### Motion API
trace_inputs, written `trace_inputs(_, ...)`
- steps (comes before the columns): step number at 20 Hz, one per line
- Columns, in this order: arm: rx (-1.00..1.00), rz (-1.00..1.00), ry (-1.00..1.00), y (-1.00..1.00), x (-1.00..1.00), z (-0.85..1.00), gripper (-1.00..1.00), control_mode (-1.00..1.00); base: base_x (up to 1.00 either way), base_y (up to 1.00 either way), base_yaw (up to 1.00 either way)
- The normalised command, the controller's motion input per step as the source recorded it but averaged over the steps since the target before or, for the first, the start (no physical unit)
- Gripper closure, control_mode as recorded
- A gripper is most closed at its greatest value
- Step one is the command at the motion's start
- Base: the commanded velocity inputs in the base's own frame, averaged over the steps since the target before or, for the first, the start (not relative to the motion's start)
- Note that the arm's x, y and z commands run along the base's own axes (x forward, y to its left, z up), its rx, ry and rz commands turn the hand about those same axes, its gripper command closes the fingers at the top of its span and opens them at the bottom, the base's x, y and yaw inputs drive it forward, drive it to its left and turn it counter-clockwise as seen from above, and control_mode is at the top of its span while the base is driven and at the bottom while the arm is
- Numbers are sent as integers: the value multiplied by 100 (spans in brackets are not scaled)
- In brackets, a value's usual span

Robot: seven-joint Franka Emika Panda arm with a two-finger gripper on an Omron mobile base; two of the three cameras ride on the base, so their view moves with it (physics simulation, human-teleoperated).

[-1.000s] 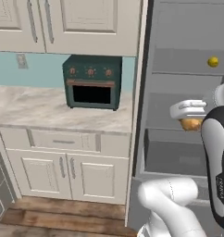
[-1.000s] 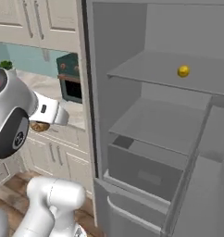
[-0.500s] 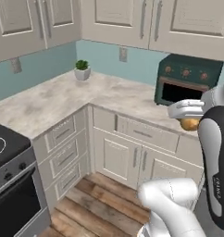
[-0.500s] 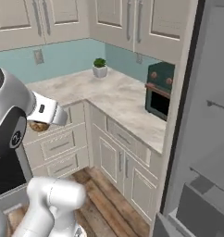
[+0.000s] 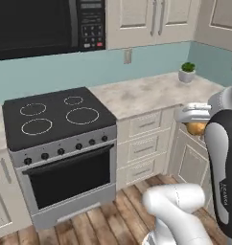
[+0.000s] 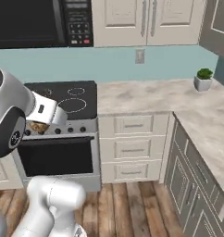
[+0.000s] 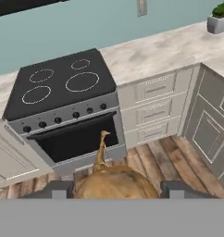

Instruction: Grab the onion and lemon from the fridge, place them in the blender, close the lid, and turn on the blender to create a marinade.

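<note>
The onion (image 7: 116,183), a tan-orange bulb with a pointed tip, sits between my two dark fingertips (image 7: 56,189) at the bottom of the hand view. My gripper (image 7: 117,189) is shut on it. In the left base view the gripper (image 5: 195,122) holds the onion (image 5: 197,129) at the right, in front of the corner cabinets. From the right base side the gripper (image 6: 40,123) and onion (image 6: 38,127) hang at the left, before the stove. The lemon, fridge, blender and lid are out of view.
A black stove (image 5: 55,115) with an oven door (image 7: 77,139) stands ahead under a microwave (image 5: 46,24). A marble counter (image 6: 146,95) runs right into a corner and carries a small potted plant (image 6: 204,78). Cream drawers (image 6: 132,148) and a wood floor (image 7: 151,162) lie below.
The whole scene has swung from the open fridge past the toaster oven to the stove, so the base has turned. The onion stays in my gripper.
</note>
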Motion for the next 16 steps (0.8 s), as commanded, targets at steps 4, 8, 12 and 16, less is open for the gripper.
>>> trace_inputs(4, 0, 0, 0, 0, 0, 0, 100, 100, 0, 33, 85)
trace_inputs(8, 0, 0, 0, 0, 0, 0, 100, 100, 0, 30, 84)
trace_inputs(12, 0, 0, 0, 0, 0, 0, 100, 100, 8, 14, 85)
trace_inputs(16, 0, 0, 0, 0, 0, 0, 100, 100, 32, 0, 85)
